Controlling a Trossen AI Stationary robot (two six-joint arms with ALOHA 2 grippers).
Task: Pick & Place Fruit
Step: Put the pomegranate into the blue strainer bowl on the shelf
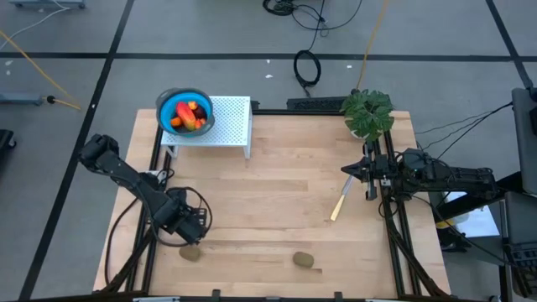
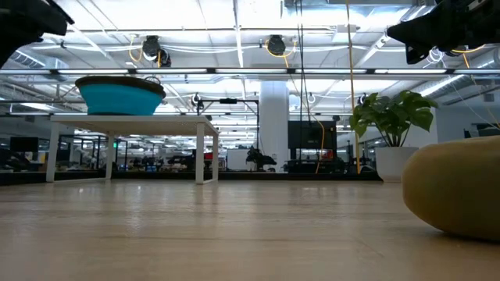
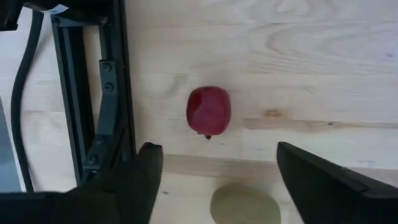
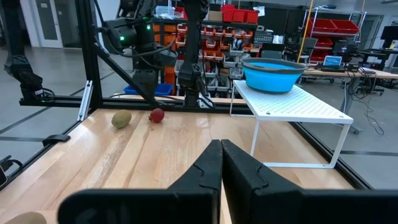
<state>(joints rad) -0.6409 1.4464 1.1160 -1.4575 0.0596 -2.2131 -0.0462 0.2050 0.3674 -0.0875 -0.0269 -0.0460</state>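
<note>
Wooden table: left gripper, jaws spread, hangs above a kiwi; right gripper clenched, waiting.

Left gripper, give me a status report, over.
Left gripper fingers open, over the kiwi and red ball. Right gripper shut, idle near the plant. Nothing blocking either fruit.

Pale grained wooden table, matt; glossy smooth dark red fruit ball; white perforated metal stand.

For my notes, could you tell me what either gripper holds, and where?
Nothing: the left gripper is open above the kiwi; the right gripper is shut, empty.
</note>
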